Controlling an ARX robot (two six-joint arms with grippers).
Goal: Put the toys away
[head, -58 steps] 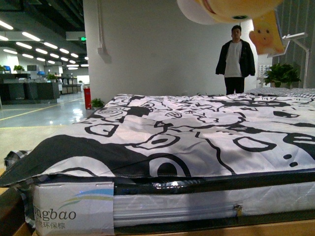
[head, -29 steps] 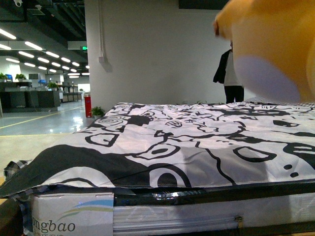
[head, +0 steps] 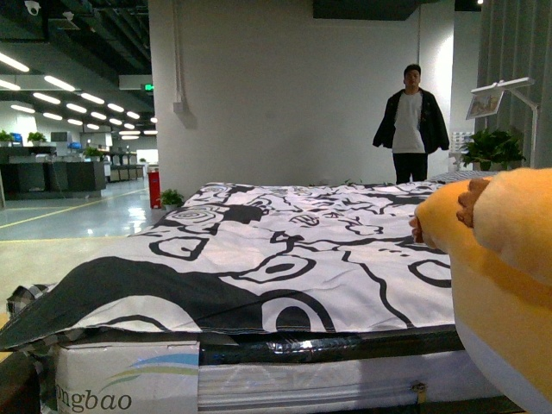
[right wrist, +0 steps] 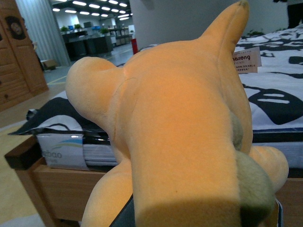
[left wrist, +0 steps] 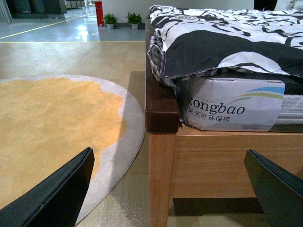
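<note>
The orange-yellow plush toy fills the lower right of the front view, hanging in front of the bed's near edge. In the right wrist view the plush toy fills the picture, with a stubby limb pointing up and a white tag hanging from it. My right gripper is shut on the plush toy; its fingers are hidden behind the plush. My left gripper is open and empty, low near the floor, facing the bed's wooden corner post.
A bed with a black-and-white patterned cover on a wrapped mattress stands ahead. A round yellow and grey rug lies on the floor beside it. A man stands behind the bed, with a plant nearby.
The plush toy has come down from the top of the front view to the lower right, in front of the bed's edge. The man is uncovered again.
</note>
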